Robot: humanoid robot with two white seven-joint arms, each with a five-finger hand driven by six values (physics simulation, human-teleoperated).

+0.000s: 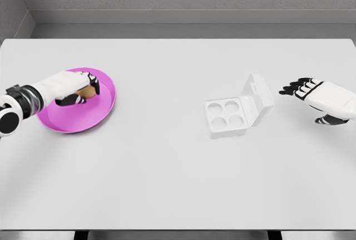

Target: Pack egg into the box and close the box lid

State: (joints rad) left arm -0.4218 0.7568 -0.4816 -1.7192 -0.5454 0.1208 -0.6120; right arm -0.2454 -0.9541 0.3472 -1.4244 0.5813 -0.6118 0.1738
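Note:
A brown egg [85,91] lies on the magenta plate [105,106] at the table's left. My left hand [83,88] is over the plate with its fingers curled around the egg, which is mostly hidden. A white egg box [226,117] with several empty cups sits right of centre, its lid [257,102] standing open and tilted back to the right. My right hand [300,87] hovers just right of the lid, fingers stretched out and holding nothing.
The white table [167,167] stretches wide between plate and box. A grey wall runs behind the far edge.

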